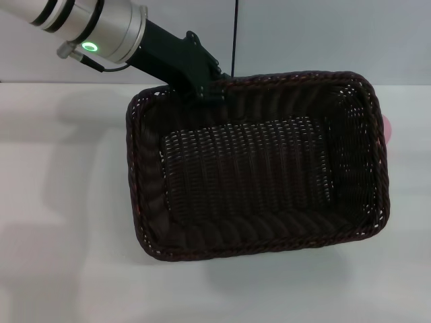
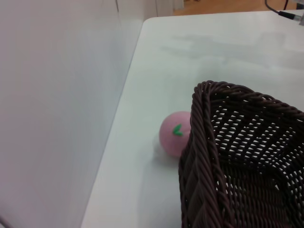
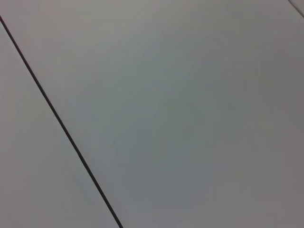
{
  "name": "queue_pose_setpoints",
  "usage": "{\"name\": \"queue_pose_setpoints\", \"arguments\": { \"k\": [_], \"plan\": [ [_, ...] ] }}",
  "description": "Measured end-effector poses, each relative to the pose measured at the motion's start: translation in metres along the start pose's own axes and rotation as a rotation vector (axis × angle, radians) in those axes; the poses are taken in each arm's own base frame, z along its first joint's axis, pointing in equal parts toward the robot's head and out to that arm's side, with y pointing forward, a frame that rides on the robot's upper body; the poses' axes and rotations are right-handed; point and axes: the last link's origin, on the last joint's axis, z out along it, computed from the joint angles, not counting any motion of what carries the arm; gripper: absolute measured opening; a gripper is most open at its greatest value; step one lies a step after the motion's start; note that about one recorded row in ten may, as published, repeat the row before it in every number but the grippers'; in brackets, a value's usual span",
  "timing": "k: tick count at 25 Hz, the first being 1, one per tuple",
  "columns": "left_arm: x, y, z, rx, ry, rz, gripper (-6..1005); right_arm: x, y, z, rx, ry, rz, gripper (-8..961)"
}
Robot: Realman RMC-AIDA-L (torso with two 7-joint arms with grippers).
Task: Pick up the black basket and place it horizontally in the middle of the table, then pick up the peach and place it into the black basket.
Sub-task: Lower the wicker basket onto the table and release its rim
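Observation:
The black basket (image 1: 256, 168) fills the middle of the head view, lying crosswise with its opening up and empty inside. It looks raised off the table (image 1: 60, 202), with a faint shadow to its left. My left gripper (image 1: 212, 87) reaches in from the far left and is shut on the basket's far rim. The peach (image 1: 388, 128) peeks out just behind the basket's right end. In the left wrist view the peach (image 2: 175, 134), pink with a green leaf mark, sits on the table (image 2: 213, 52) right beside the basket's corner (image 2: 247, 156). My right gripper is out of view.
A pale wall (image 2: 57, 95) runs along the table's far edge, close behind the peach. White tabletop shows to the left of and in front of the basket. The right wrist view shows only a plain pale surface crossed by a thin dark line (image 3: 61, 128).

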Motion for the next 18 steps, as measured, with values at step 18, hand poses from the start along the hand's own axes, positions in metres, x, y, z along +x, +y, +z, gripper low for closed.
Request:
{"name": "queue_pose_setpoints", "arguments": {
  "k": [18],
  "plan": [
    [0.006, -0.009, 0.008, 0.156, 0.034, 0.051, 597, 0.004, -0.003, -0.004, 0.021, 0.019, 0.008, 679]
  ]
}}
